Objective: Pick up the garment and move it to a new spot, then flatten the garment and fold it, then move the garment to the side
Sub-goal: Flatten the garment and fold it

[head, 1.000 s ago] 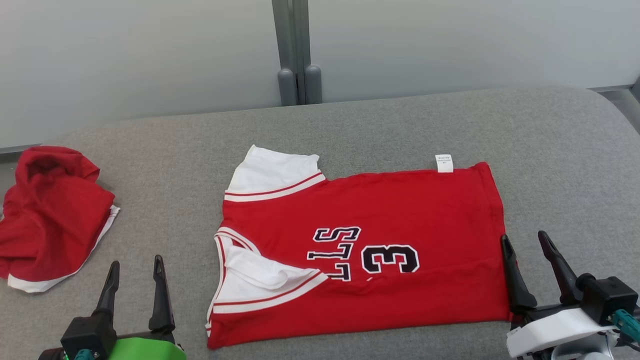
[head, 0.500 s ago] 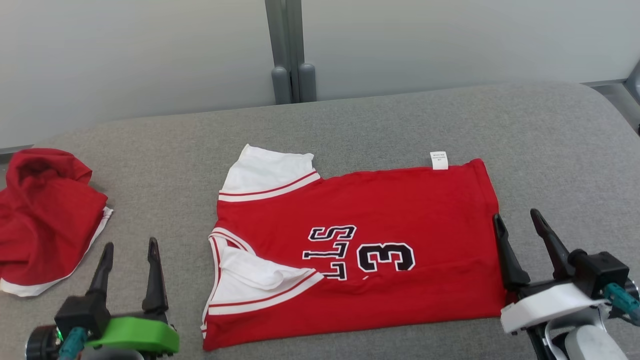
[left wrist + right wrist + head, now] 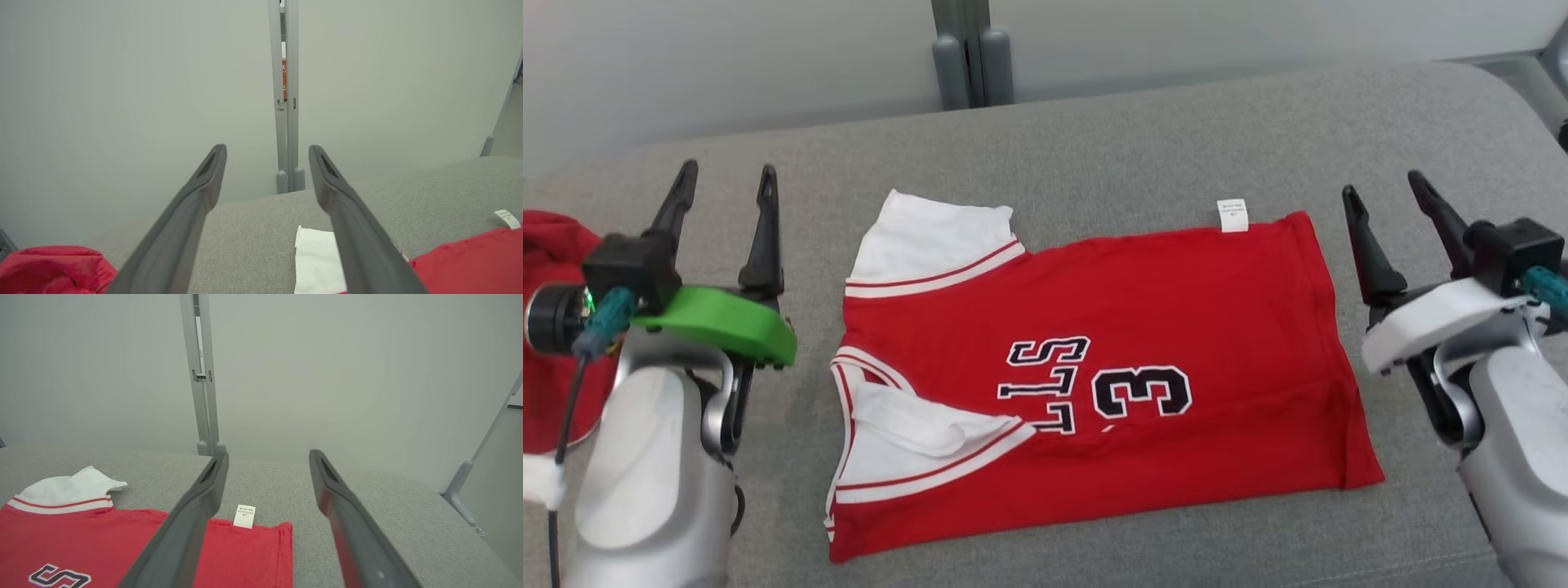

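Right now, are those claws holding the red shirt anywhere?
No, nothing is held. The left gripper and the right gripper both stand open, one on each side of the red shirt.

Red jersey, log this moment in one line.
red-and-white jersey on grey fabric surface | left gripper: open, empty | right gripper: open, empty

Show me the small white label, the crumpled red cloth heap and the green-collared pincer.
Small white label (image 3: 1232,215): head view, the label's middle.
Crumpled red cloth heap (image 3: 53,267): left wrist view, its top folds.
Left pincer with green collar (image 3: 729,167): head view, midway between its fingertips.
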Robot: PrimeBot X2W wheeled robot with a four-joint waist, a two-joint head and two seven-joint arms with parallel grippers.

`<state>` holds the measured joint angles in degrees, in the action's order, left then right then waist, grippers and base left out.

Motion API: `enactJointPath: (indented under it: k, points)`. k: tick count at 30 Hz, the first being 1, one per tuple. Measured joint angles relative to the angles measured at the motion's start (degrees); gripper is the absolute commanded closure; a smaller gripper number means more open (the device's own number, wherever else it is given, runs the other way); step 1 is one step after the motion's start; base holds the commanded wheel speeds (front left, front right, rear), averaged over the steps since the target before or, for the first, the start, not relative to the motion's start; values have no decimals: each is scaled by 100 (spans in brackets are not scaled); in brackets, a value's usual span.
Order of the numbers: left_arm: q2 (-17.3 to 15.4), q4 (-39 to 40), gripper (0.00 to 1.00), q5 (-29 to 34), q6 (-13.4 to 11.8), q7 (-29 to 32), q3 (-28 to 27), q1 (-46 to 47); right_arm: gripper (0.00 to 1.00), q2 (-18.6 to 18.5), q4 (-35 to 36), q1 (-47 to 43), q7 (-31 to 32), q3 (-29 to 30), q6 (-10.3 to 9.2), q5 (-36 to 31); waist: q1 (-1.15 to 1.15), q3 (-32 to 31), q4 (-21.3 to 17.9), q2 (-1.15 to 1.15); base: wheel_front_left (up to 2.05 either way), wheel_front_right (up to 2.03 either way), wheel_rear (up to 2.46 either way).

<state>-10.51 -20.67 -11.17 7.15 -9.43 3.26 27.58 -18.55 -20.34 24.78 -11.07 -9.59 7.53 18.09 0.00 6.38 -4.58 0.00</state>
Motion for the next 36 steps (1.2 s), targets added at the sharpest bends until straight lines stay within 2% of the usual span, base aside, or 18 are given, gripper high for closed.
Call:
enactJointPath:
  k: [9, 18, 27, 36]
  points:
    - [-377, -894, 0, -621, 24, 539, 794, 1558, 0, -180, -1213, 1345, 213, -425, 0, 307, 0, 824, -201, 0, 0, 0, 0]
    - [-868, -1940, 0, -1277, 25, 1094, 1775, 2713, 0, 185, -2298, 2408, 319, -1092, 0, 568, 0, 1643, -466, 0, 0, 0, 0]
    - [-1183, -2671, 0, -1847, 25, 1499, 2598, 3267, 0, 448, -3048, 3056, 229, -1746, 1, 911, 1, 2184, -762, 0, 0, 0, 0]
    - [-1248, -3020, 0, -2331, 34, 1828, 3239, 3476, 0, 506, -3508, 3346, 148, -2363, 0, 1290, 1, 2315, -844, 0, 0, 0, 0]
